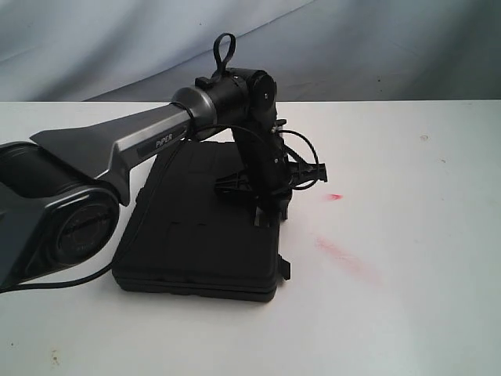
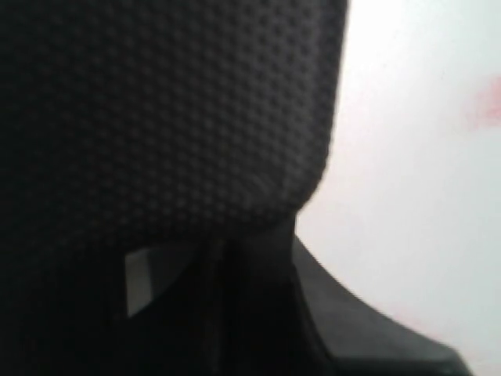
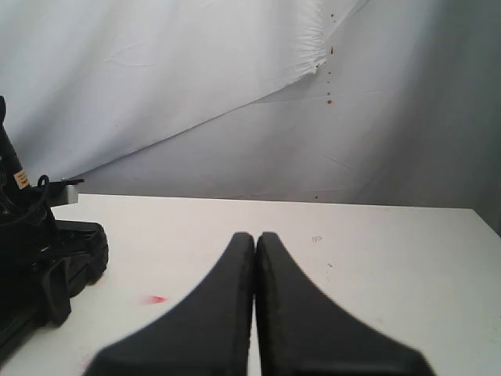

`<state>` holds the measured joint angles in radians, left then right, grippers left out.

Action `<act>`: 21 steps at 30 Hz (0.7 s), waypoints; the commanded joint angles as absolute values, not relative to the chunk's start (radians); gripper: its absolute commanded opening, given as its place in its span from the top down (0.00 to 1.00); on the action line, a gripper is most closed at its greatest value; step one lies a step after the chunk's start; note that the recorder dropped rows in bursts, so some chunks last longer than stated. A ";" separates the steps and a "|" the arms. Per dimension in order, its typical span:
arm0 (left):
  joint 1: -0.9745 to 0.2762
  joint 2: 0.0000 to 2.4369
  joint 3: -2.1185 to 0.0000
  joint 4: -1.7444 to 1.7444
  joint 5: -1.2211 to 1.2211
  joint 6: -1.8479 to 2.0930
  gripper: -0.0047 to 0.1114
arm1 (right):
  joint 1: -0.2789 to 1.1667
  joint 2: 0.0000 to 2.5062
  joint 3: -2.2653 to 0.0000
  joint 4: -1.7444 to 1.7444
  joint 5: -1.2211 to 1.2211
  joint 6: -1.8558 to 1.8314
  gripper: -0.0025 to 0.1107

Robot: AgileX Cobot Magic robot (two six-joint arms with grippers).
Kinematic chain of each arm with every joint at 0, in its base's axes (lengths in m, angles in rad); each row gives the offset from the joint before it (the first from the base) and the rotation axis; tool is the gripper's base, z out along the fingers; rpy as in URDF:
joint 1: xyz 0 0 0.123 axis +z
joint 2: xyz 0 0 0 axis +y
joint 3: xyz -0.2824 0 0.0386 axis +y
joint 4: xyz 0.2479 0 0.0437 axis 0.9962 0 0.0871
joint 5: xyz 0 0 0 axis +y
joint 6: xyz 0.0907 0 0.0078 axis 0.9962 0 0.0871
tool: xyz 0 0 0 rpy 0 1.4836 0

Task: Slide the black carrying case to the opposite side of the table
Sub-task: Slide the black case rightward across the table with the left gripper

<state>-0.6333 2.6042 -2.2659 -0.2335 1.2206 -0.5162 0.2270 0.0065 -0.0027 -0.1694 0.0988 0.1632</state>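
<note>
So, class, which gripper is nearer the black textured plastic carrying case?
Left. The left gripper is down at the top of the black textured carrying case; the right gripper is over the white table, apart from it.

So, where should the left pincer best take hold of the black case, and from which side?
Probably the small tab sticking out of its right side, taken from above. The black case lies flat and is much wider than the left pincer, so its body will not fit between the fingers; the tab is narrow and free.
</note>
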 commanded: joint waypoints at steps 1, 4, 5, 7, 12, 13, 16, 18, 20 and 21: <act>-0.649 2.639 -2.270 -0.298 1.174 -0.540 0.96 | 0.219 0.000 0.000 -0.171 0.095 0.164 0.98; -0.649 2.639 -2.270 -0.283 1.174 -0.488 0.95 | 0.219 0.000 0.000 -0.171 0.095 0.164 0.98; -0.649 2.639 -2.270 -0.275 1.174 -0.475 0.95 | 0.219 0.000 0.000 -0.171 0.095 0.164 0.98; -0.649 2.639 -2.270 -0.272 1.174 -0.436 0.95 | 0.219 0.000 0.000 -0.171 0.095 0.164 0.98; -0.649 2.639 -2.270 -0.272 1.145 -0.425 0.95 | 0.219 0.000 0.000 -0.171 0.095 0.164 0.98; -0.646 2.639 -2.270 -0.272 1.145 -0.412 0.95 | 0.219 0.000 0.000 -0.171 0.095 0.164 0.98; -0.645 2.639 -2.270 -0.272 1.145 -0.384 0.94 | 0.219 0.000 0.000 -0.171 0.095 0.164 0.98; -0.645 2.639 -2.270 -0.272 1.145 -0.384 0.89 | 0.219 0.000 0.000 -0.171 0.095 0.164 0.98; -0.645 2.639 -2.273 -0.271 1.145 -0.384 0.79 | 0.219 0.000 0.000 -0.171 0.095 0.164 0.98; -0.645 2.639 -2.273 -0.271 1.145 -0.384 0.73 | 0.219 0.000 0.000 -0.171 0.095 0.164 0.98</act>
